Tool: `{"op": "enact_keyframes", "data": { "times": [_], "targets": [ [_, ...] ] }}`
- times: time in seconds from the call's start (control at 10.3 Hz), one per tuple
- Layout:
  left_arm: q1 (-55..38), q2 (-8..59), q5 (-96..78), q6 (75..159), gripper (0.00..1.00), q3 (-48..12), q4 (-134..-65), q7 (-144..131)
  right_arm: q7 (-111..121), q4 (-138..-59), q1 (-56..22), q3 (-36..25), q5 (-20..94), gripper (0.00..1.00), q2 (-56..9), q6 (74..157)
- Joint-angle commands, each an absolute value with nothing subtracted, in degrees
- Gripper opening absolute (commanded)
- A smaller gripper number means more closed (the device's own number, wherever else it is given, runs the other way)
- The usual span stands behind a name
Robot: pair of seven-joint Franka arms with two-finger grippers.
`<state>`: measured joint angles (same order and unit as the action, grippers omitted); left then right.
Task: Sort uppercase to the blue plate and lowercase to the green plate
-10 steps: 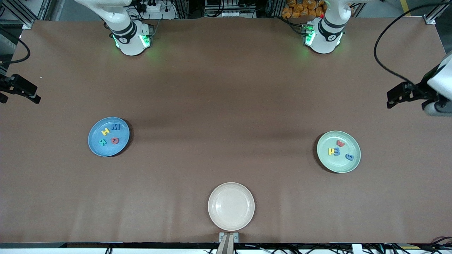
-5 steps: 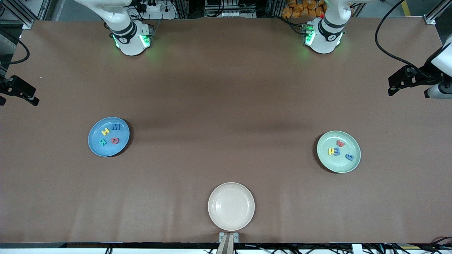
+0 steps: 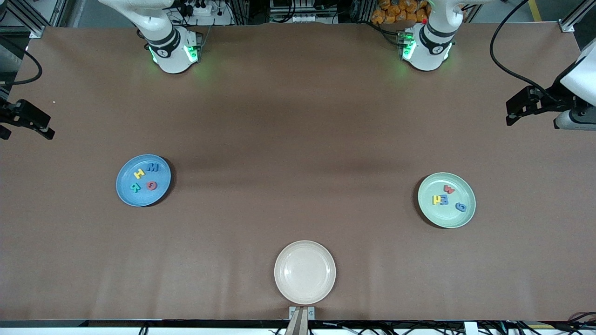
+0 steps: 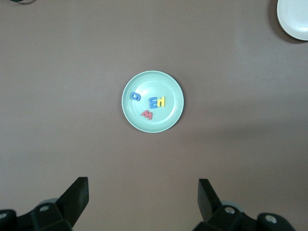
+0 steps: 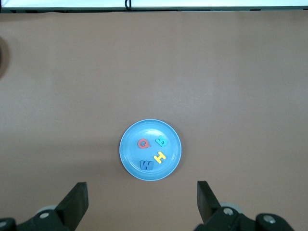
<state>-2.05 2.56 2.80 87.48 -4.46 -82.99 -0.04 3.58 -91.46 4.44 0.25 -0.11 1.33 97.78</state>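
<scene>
uppercase letters [image 3: 145, 178], four of them, lie in the blue plate [image 3: 124, 190] toward the right arm's end of the table. the lowercase letters [image 3: 446, 198] lie in the green plate [image 3: 467, 215] toward the left arm's end. a beige plate [image 3: 304, 272] sits between them, nearer the front camera. the left gripper [image 4: 143, 202] hangs high over the table above the green plate, fingers spread wide and holding nothing. the right gripper [image 5: 142, 202] hangs likewise above the blue plate, fingers apart, holding nothing.

From my remote station: a brown-covered table [image 3: 298, 116] under even light, cables and aluminium framing [image 3: 569, 23] crowding its back edge.
</scene>
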Motion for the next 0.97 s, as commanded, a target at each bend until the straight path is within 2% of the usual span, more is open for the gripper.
{"op": "enact_keyframes", "data": {
  "times": [0.0,0.87],
  "targets": [
    [-2.11,1.41,1.93,86.92,1.00,-4.48,-83.85,-0.88,2.81,-92.81,4.92,1.05,-0.09,1.00,2.72,98.00],
    [-2.02,1.49,-1.67,85.87,1.00,-3.69,-84.02,-2.37,2.81,-92.90,4.48,1.05,-0.09,1.00,2.64,97.91]
  ]
}}
